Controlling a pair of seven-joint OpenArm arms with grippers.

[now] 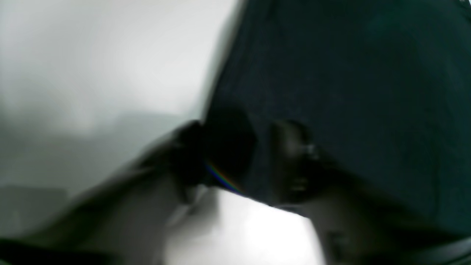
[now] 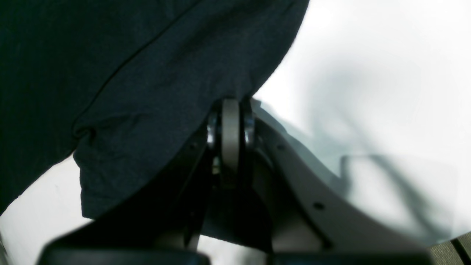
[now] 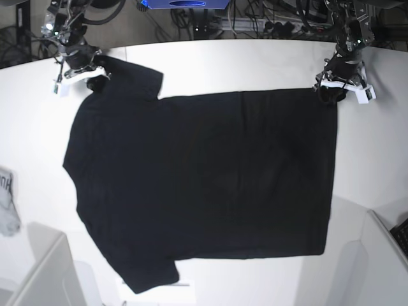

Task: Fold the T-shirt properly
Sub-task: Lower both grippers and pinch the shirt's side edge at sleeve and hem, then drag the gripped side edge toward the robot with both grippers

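T-shirt: large, black, short-sleeved, plain side up | state: spread open, unfolded, nearly flat, faint wrinkles | pose: lying sideways, sleeves toward base view's left, hem along right | place: middle of white bench, both far corners bunched slightly at top left and top right
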